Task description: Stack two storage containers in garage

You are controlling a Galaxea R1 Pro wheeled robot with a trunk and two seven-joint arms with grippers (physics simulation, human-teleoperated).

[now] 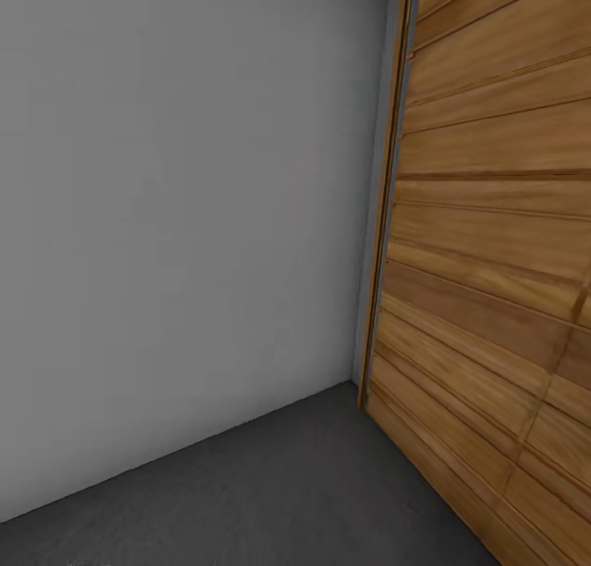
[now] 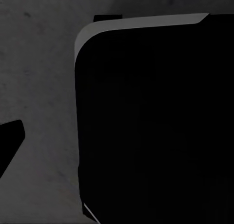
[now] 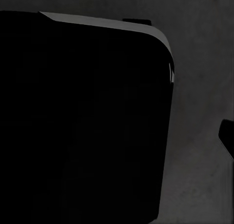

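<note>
I face a corner of the garage. A plain pale grey wall point(image 1: 180, 221) meets a wide door of horizontal wood planks point(image 1: 492, 246), and the dark grey concrete floor point(image 1: 287, 484) runs along their foot. The two storage containers are out of view. The same floor point(image 2: 44, 77) lies under both wrist cameras, beside a large black rounded body point(image 2: 156, 126) of the robot, seen again in the right wrist view point(image 3: 83, 121).
The wall and the plank door close off the space ahead and to the right. A small black shape point(image 2: 9, 143) pokes in at the edge of the left wrist view, and a similar shape point(image 3: 226, 136) in the right wrist view; I cannot tell what they are.
</note>
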